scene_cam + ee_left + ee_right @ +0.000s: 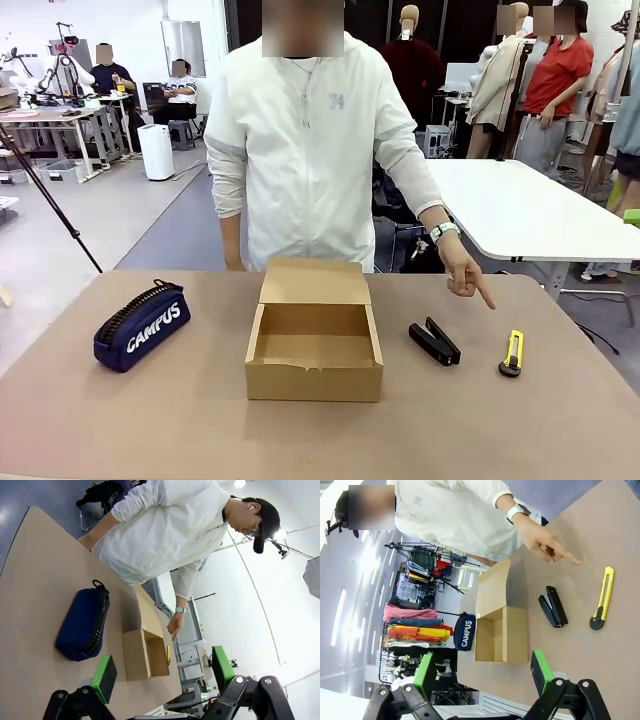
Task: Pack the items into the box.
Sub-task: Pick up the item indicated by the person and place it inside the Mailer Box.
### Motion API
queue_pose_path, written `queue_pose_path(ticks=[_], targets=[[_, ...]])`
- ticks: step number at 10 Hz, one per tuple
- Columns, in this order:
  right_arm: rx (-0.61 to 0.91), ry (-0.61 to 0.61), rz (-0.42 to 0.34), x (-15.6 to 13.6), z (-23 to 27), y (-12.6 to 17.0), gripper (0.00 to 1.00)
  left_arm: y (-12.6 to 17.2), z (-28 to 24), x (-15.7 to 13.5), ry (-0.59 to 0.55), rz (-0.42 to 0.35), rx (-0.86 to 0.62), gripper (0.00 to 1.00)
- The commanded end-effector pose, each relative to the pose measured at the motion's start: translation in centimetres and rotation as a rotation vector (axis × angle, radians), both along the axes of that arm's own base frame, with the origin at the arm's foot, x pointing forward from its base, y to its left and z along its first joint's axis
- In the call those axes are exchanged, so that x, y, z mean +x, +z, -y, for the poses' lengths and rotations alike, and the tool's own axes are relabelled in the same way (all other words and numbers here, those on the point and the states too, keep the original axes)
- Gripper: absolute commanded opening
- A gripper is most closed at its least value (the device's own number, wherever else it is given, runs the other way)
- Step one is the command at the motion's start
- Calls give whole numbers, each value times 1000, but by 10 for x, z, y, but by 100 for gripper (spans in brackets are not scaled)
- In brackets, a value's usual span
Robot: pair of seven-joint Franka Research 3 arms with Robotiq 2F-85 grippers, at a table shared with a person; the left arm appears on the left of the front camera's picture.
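- Seeing my left gripper (163, 672) and right gripper (484, 672) wide apart, holding nothing.
- Pouch (143, 325) lies left of the open box (314, 380), nearer my left arm.
- Stapler (434, 342) and yellow stick (512, 353) lie right, nearer my right arm.

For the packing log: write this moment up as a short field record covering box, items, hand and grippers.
box: mid-table, lid flap up at the far side, empty
pouch: on the table left of the box, apart from it
stapler: on the table right of the box
cutter: yellow, right of the stapler
hand: person's, index finger pointing down near stapler and cutter
left gripper: open, holding nothing
right gripper: open, holding nothing
packed: nothing yet
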State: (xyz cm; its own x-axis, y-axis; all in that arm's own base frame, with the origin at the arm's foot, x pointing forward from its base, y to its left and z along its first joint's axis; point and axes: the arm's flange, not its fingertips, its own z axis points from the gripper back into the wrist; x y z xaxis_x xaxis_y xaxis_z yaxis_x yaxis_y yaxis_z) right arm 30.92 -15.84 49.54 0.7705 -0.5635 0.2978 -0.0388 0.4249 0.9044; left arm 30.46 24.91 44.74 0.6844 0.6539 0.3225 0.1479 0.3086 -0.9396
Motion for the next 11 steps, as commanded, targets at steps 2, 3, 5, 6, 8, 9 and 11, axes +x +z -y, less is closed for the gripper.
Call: queue_pose_path(ticks=[2,3,5,6,8,9,11], targets=[[0,0,0,0,0,0,100,3,-2,2,0,9,-16,100],[-110,28,-66,17,-13,6,100,3,-2,2,0,9,-16,100],[-518,48,-283,60,-53,1,100,3,-2,2,0,9,-16,100],[-751,36,-356,75,-69,-9,100,3,-2,2,0,9,-16,100],[-1048,128,-377,100,-103,-30,100,3,-2,2,0,9,-16,100],[-1138,184,-391,111,-117,-44,100,3,-2,2,0,9,-16,100],[-1169,325,-387,127,-138,-73,100,3,-2,2,0,9,-16,100]])
